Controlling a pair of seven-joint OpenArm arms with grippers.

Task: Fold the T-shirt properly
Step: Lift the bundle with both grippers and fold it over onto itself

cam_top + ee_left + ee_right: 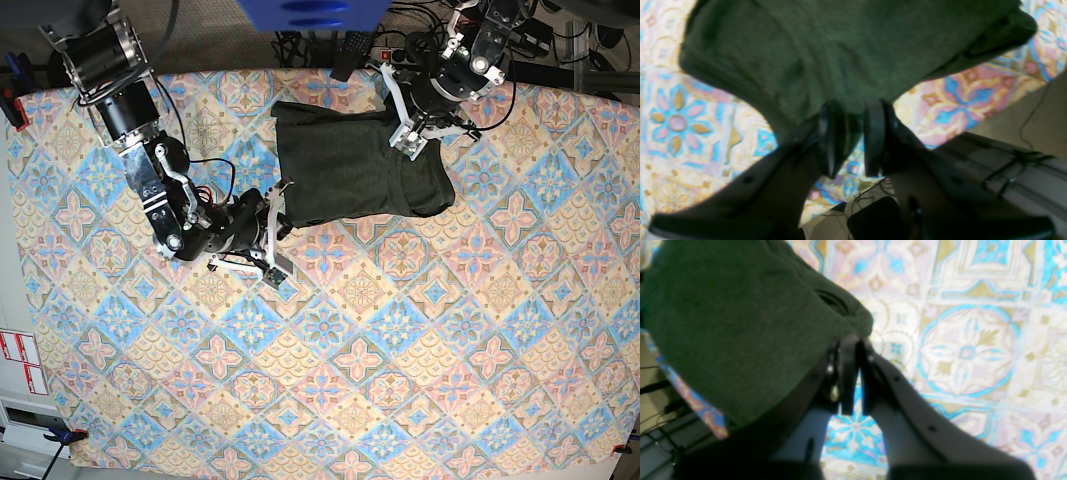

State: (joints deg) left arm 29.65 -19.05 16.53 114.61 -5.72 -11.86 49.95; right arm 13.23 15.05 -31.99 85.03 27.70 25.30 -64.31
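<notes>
- Gripping one end, closing on the other: left pincer (851, 138) sits at an edge of the T-shirt (355, 165), jaws a little apart with dark cloth between them at the tips, so it looks about to clamp on the fabric.
- Right pincer (853, 373) has jaws nearly together, pinching the shirt's edge at a rolled corner; cloth drapes over its left side.
- Base view: shirt lies near the far edge of the patterned table (400, 340), already a compact, roughly rectangular bundle with a doubled layer on its right side.
- Left pincer (415, 140) is on the far right corner of the bundle, right pincer (275, 215) on the near left corner, so the pincers sit diagonally.
- Step, my read: mid-fold, right arm holding one corner, left just closing on the opposite one, either to carry an edge over or to tension the bundle flat.
- Progress: looks past halfway; sleeves aren't visible separately, probably tucked in.
- Next move needs: matched motion on both arms so the layers don't shear, lay the held edge flush on the opposite one, then release low.
- Risk: knit is soft and the layers may slide or bunch if one arm leads.
</notes>
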